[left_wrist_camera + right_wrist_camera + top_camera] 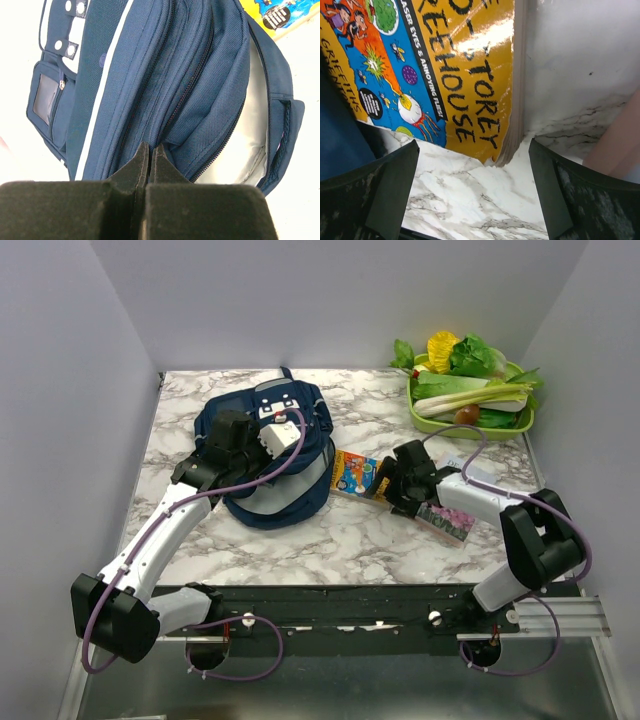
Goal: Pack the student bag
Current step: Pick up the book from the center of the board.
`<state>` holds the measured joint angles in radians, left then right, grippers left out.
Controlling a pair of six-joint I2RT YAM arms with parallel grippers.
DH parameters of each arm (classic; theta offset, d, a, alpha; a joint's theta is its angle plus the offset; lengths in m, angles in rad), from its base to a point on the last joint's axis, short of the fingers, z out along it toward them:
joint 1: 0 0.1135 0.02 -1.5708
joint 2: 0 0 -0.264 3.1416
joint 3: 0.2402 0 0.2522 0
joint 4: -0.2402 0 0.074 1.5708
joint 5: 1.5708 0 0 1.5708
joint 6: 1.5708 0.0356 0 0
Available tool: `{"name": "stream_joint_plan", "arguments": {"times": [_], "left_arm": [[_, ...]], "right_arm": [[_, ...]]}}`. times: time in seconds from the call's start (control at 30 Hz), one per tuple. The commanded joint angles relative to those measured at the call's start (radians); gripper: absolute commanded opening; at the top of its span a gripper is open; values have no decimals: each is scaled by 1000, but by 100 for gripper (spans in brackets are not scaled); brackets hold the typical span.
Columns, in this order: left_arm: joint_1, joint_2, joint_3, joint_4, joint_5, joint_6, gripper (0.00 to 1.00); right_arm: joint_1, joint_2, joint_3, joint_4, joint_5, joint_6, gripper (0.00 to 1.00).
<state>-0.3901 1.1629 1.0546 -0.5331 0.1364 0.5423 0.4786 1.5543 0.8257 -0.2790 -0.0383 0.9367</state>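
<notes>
The student bag (190,75) lies on the desk (340,540) left of centre, its main compartment gaping to show pale lining. The left gripper (150,147) has its fingers together with the tips in a fold beside that opening; I cannot tell whether fabric is caught between them. Just right of the bag lies a colourful book (460,65), and the right gripper (473,150) hangs spread wide over its near corner. The step looks like picking up the book. Next, the right fingers must get under its thin edge and close.
</notes>
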Motion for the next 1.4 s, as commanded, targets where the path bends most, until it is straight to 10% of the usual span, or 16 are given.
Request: {"name": "stream_joint_plan", "arguments": {"times": [0.0,0.33,0.5,0.7,1.37], "left_arm": [[2,-51,28,42,22,-1,0],[2,-49,31,32,35,4,0],[2,-51,33,27,43,7,0],[3,-46,47,24,49,-8,0],[2,92,266,113,22,-186,0]], "right_arm": [[2,61,47,1,84,11,100],[3,116,55,20,83,21,58],[2,110,50,20,78,17,55],[2,26,47,17,72,-21,11],[0,-591,227,-262,-29,-185,1]]}}
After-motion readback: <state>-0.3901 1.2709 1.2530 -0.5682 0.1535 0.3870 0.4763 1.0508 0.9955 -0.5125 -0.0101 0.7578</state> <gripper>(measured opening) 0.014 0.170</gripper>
